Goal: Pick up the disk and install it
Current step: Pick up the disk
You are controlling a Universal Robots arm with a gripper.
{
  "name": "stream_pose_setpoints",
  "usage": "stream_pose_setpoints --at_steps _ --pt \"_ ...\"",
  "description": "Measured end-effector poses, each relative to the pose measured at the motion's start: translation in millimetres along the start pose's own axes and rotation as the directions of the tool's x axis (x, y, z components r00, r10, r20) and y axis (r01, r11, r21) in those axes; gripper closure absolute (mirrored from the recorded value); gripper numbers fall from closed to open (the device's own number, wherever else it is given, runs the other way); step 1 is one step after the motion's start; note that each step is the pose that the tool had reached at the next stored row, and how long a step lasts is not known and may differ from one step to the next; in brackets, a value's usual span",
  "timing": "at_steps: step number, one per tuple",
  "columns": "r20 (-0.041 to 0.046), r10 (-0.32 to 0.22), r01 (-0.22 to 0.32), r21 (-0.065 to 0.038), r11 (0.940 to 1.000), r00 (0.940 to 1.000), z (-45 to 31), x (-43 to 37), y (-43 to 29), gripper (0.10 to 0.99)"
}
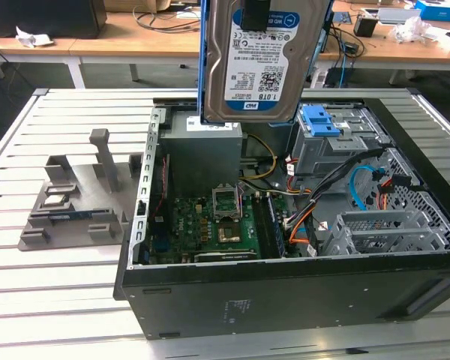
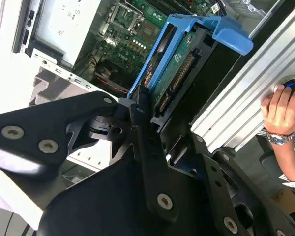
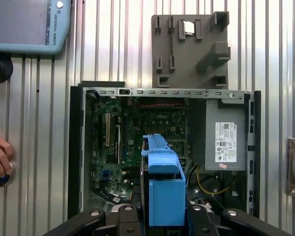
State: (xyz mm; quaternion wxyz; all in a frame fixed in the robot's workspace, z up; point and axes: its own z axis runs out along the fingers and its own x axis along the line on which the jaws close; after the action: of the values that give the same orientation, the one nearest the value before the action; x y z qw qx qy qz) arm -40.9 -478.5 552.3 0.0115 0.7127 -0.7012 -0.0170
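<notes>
Entry, disk carry. My gripper is clamped on the disk; in the second wrist view my fingers press both flat sides of its upper end. The disk hangs upright from my fingers, label side toward the exterior camera, blue frame along its edges, clear of everything.

Below my fingers: the open computer case, lying on its side on the slatted table. The motherboard is under the disk's lower edge, with the grey power supply just to one side. The blue drive bracket sits in the case on the exterior view's right of my fingers. The grey fixture stands outside the case, right beside it.

A person's hand rests at the table edge.
</notes>
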Motion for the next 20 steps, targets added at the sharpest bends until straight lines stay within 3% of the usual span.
stream_pose_setpoints --at_steps 20 --pt "0.0001 0.000 0.000 0.000 1.0000 1.0000 -0.3 45.3 0.7 0.722"
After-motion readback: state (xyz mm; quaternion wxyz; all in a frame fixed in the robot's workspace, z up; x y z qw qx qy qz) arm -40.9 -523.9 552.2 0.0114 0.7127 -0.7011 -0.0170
